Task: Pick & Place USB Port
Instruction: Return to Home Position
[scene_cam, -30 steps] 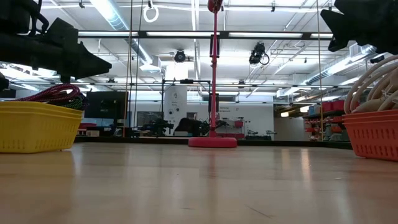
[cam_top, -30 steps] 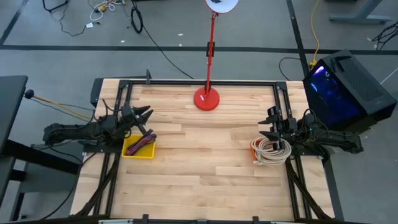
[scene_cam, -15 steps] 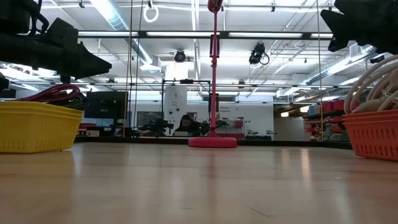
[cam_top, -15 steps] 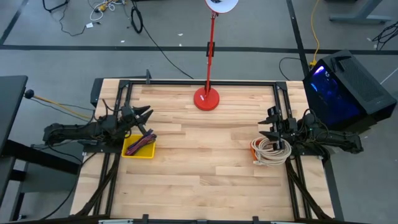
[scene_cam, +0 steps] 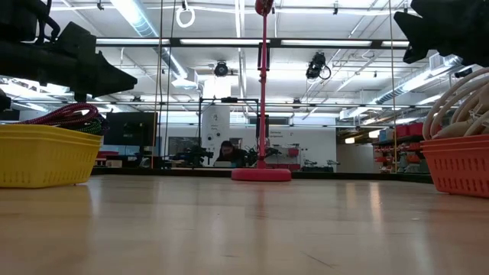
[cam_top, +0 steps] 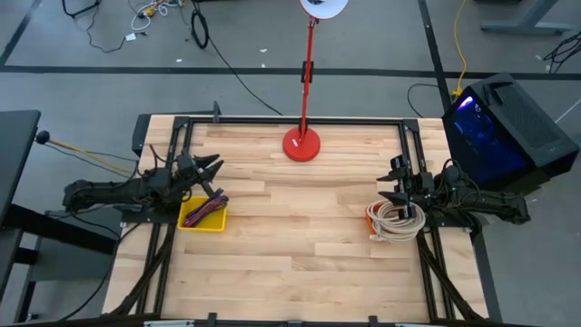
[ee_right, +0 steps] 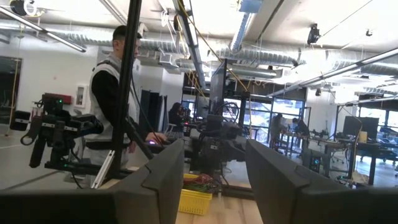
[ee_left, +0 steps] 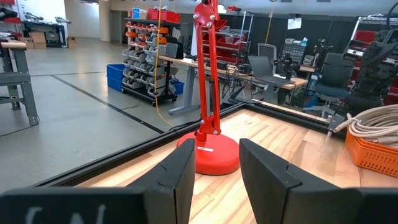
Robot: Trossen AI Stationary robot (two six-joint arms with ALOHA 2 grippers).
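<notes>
Above opposite edges of the table (cam_top: 300, 254), my left gripper (cam_top: 214, 169) and right gripper (cam_top: 392, 180) hang open and empty, unmoved this past second, while the coiled cable (cam_top: 392, 220) lies in the orange bin (scene_cam: 458, 164), job apparently done.

My table (cam_top: 290, 263) has a lamp base (cam_top: 301, 143) standing at the middle of its back edge. The left bin (cam_top: 188, 219) sits at the left edge with cables (cam_top: 208, 208) in it. My left gripper (cam_top: 214, 167) hangs above that bin's back rim. The right bin (scene_cam: 458, 164) sits at the right edge, well apart from the first, with a coil (cam_top: 392, 221) in it. My right gripper (cam_top: 387, 179) hangs above its back rim. A computer case (cam_top: 504, 132) stands off the table to the right. A person (scene_cam: 226, 151) is in the room behind the table.
</notes>
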